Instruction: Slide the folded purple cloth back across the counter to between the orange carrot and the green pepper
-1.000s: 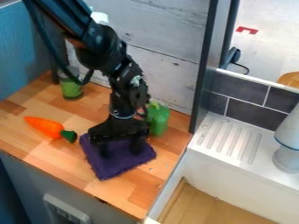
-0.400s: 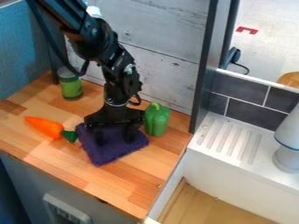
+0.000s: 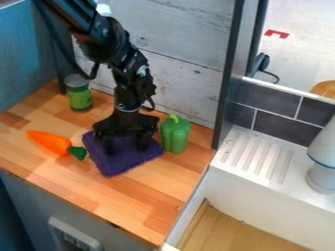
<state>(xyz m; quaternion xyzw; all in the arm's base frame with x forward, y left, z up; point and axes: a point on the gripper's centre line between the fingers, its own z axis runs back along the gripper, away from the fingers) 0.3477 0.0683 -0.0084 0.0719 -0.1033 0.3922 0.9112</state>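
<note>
The black gripper [image 3: 126, 145] hangs over a folded purple cloth [image 3: 126, 162], its two fingers apart and their tips down at the cloth's upper part. Just right of the gripper stands a green bell pepper [image 3: 175, 134], close to the cloth's right corner. An orange carrot [image 3: 50, 141] with a green top lies left of the cloth, its top near the cloth's left edge. The fingertips press on the cloth.
A green can [image 3: 79, 94] stands at the back left of the wooden counter [image 3: 98, 201], near the wall. At the right is a white sink [image 3: 262, 166] with a ridged ledge, and a grey-white object [image 3: 323, 162] stands on it.
The gripper and the purple cloth have shifted together toward the back wall and slightly left, so the cloth now sits beside the carrot's top. The pepper is less covered by the arm.
</note>
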